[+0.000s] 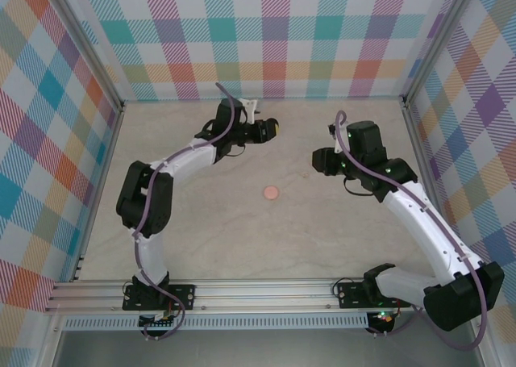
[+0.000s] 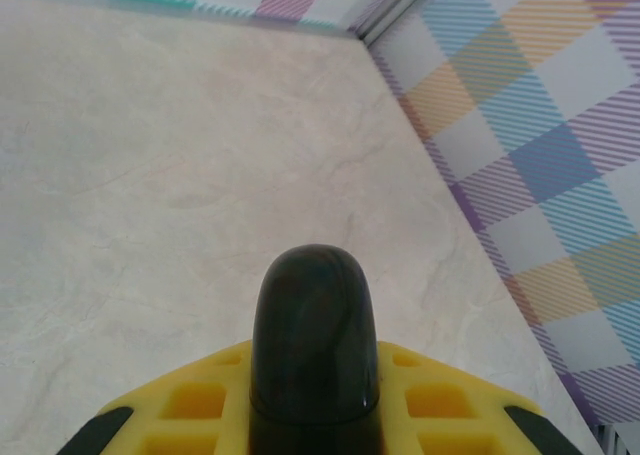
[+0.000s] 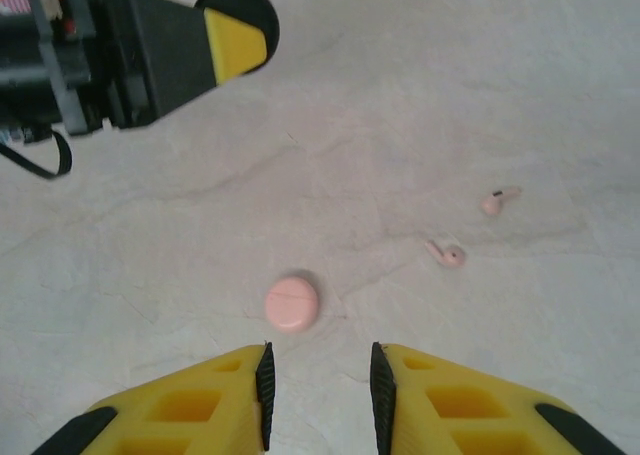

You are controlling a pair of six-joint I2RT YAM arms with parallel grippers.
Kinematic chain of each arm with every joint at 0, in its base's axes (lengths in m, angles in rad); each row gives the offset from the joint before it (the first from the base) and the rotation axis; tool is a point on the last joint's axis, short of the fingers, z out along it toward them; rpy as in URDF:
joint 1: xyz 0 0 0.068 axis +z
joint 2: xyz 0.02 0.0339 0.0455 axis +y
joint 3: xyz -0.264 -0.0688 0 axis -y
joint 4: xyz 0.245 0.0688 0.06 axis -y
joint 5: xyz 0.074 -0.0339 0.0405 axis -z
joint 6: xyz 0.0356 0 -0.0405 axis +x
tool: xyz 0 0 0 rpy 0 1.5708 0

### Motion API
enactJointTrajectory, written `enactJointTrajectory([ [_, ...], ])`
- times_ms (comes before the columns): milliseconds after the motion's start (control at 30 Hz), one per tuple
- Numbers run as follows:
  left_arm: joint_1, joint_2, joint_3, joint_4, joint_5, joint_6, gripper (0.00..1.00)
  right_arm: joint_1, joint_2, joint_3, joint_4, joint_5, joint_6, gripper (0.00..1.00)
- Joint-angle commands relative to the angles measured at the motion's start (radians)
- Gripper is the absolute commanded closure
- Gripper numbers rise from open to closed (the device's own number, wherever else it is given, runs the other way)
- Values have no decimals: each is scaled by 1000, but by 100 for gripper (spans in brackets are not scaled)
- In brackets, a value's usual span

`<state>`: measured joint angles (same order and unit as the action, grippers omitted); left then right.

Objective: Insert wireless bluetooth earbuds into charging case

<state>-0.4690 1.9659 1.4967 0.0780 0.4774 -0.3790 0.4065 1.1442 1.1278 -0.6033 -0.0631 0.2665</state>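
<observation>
The left hand [image 1: 272, 128] is clamped on a black round case [image 2: 315, 340], held edge-on between its yellow fingers. From above, this hand sits towards the back of the table [image 1: 201, 238], short of the back plaid wall [image 1: 274, 36]. In its own wrist view, bare table runs ahead to the corner where the back wall meets the right plaid wall [image 2: 540, 175], with a metal post [image 2: 395, 5] at the join.

The right hand [image 3: 320, 393] hovers with its jaws set narrow and nothing between them. Just ahead of its fingertips lies a pink round case [image 3: 292, 303], flat on the table near the middle. From above there is open surface all round it.

Two pink earbuds lie loose on the table beyond the pink case and to its right. The nearer earbud [image 3: 445, 254] and the farther earbud [image 3: 498, 201] are apart from each other and clear of both the case and the hand. There is free table between them and the case.

The two hands face each other across the middle, well apart. The left plaid wall [image 1: 48, 141] and the right wall stand far from either hand. The aluminium rail [image 1: 242, 290] along the near edge carries both arm bases.
</observation>
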Motion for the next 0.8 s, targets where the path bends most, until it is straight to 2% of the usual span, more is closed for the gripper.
enactJointTrajectory([
  [0, 26, 80, 105, -128, 21, -13, 82, 2, -30, -30, -34, 26, 10, 65],
  [200, 41, 237, 295, -263, 42, 5, 81, 2, -57, -58, -72, 55, 18, 65],
  [300, 44, 299, 351, -276, 43, -20, 81, 3, -66, -69, -79, 60, 26, 65],
  [533, 49, 401, 432, -317, 25, -41, 80, 2, -64, -71, -98, 54, 32, 64],
  [767, 61, 465, 443, -296, 20, -86, 81, 2, -66, -69, -108, 37, 37, 63],
])
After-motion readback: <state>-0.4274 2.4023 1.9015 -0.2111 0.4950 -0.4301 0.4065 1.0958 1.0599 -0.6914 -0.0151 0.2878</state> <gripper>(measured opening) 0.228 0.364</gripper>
